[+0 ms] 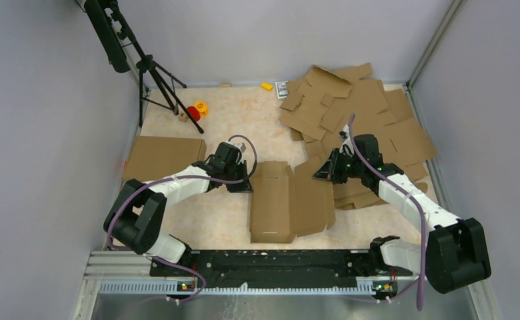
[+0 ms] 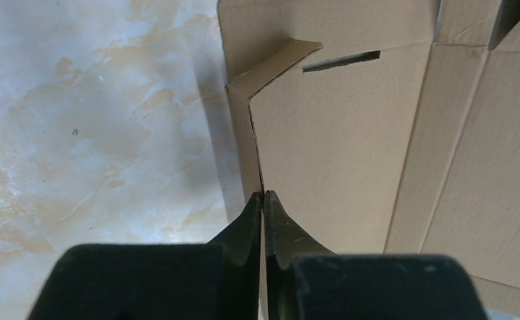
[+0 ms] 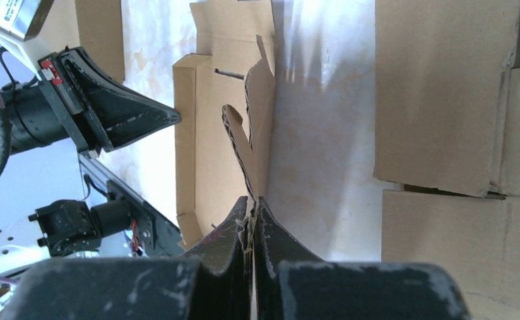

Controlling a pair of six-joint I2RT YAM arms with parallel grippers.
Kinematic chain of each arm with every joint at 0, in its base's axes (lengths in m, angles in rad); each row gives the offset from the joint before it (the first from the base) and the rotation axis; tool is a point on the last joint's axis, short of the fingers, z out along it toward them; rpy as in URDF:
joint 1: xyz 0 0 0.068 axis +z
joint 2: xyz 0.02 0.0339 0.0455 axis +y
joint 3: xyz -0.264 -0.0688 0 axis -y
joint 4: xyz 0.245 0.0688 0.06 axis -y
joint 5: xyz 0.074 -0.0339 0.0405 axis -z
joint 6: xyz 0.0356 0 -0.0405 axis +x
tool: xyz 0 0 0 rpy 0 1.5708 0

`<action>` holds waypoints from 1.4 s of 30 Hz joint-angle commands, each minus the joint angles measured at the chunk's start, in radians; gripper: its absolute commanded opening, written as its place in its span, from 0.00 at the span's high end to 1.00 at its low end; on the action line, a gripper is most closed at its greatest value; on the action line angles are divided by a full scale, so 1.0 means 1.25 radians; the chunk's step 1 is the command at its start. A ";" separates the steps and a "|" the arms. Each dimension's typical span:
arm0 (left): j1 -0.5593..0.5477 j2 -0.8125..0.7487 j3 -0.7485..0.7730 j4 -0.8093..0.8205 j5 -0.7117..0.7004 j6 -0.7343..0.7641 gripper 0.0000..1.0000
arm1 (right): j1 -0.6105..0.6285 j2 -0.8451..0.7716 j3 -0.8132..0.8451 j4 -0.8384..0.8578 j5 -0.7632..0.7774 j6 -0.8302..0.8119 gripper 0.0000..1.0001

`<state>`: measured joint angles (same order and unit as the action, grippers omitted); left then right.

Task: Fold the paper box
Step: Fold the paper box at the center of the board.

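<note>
- At the table's (image 1: 224,213) left side, a closed box (image 1: 164,157) lies apart from the work, not touched by either arm.
- The left gripper (image 2: 263,200) is just right of it, at the box's left edge. Its fingers are pressed together with the thin raised left wall (image 2: 243,133) pinched between the tips.
- The box (image 1: 287,203) sits mid-table between the two arms, part formed. Its left wall stands up, its floor lies flat, and a wider panel spreads out to the right. A slot (image 2: 341,61) shows near the far corner.
- The right gripper (image 3: 252,203) is at the box's right side. Its fingers are closed on the edge of a lifted flap (image 3: 263,113), and frayed cardboard shows between them.
- At the far right, a pile (image 1: 364,120) of loose blanks overlaps the table's corner, near the right arm.
- Handling, as a judgement:
  - The box looks light and stiff across its panels but bends easily along the scored creases.
  - It should slide easily on the smooth top, so one arm probably has to steady it while the other folds.
  - The best holds look like the free edges of the walls and flaps, near their middles and away from the corners.
  - A hard pinch may crush or fray the corrugated edge, and a pull across a crease may tear it at the slots.
</note>
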<state>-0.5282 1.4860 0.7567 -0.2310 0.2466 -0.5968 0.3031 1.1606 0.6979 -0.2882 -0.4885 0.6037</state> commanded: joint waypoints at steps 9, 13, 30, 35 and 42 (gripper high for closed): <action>-0.015 0.028 0.043 0.040 0.032 -0.009 1.00 | -0.001 0.062 -0.064 0.183 -0.113 0.077 1.00; -0.016 0.032 0.053 0.025 0.031 0.000 1.00 | 0.002 0.075 -0.067 0.203 -0.122 0.081 1.00; -0.006 -0.011 0.029 0.024 0.016 -0.014 0.99 | 0.002 -0.003 -0.075 0.037 -0.051 -0.028 0.42; -0.004 -0.006 0.026 0.024 0.011 -0.020 0.99 | 0.003 -0.042 -0.051 -0.075 0.055 -0.082 0.23; 0.005 -0.011 0.029 0.011 -0.021 -0.038 0.99 | 0.035 -0.125 0.074 -0.316 0.299 -0.113 0.09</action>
<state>-0.5316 1.5028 0.7940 -0.2394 0.2417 -0.6170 0.3008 1.0561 0.6491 -0.4965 -0.3595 0.5041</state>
